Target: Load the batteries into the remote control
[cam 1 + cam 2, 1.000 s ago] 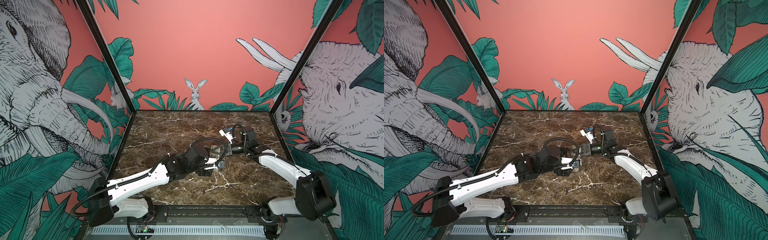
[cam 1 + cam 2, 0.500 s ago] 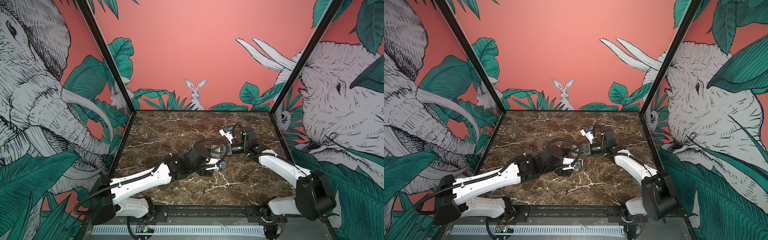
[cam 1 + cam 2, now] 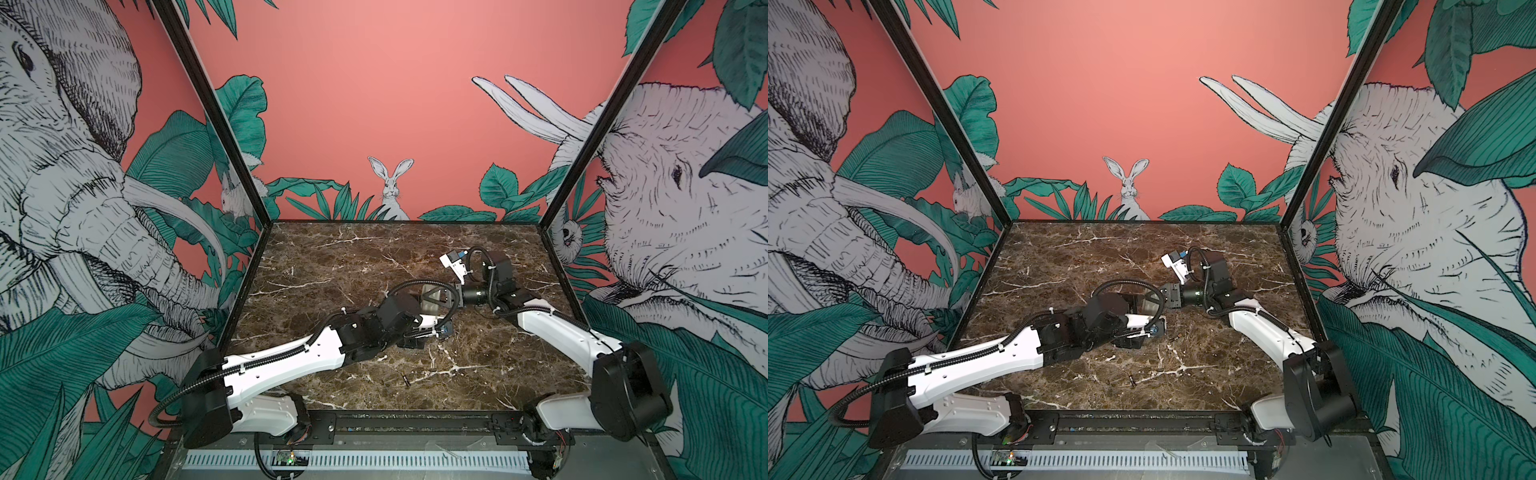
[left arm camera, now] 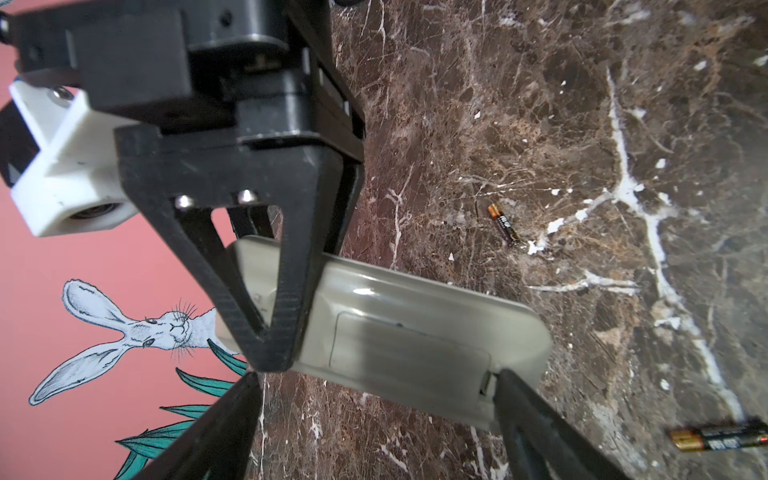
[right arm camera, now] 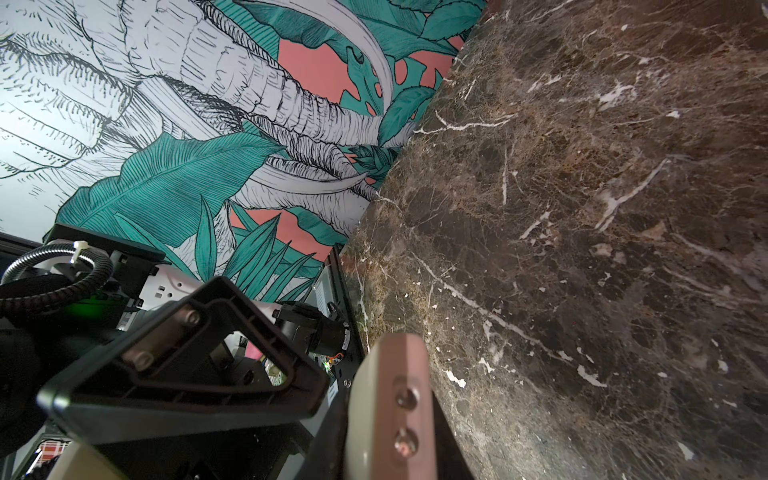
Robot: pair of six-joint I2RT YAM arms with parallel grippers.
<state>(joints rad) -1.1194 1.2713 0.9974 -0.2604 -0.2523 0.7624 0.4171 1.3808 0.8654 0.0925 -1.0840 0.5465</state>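
Note:
My right gripper (image 3: 441, 297) is shut on the remote control (image 3: 430, 306) and holds it above the marble. In the left wrist view the remote control (image 4: 415, 332) shows its plain grey-beige back with the cover plate in place. My left gripper (image 4: 374, 424) stands open just in front of it, and one fingertip (image 4: 505, 384) touches the latch notch at the cover's end. The right wrist view shows the remote control's reddish end face (image 5: 392, 415). Two batteries (image 4: 503, 223) (image 4: 719, 439) lie loose on the table. One battery (image 3: 405, 379) shows near the front in a top view.
The brown marble table (image 3: 332, 257) is walled on three sides by printed panels. The left arm (image 3: 291, 357) stretches diagonally from the front left, and the right arm (image 3: 557, 328) comes from the front right. A black rail (image 3: 395, 419) runs along the front edge.
The left arm has edged slightly towards the remote control. The right arm and the remote control have stayed where they were.

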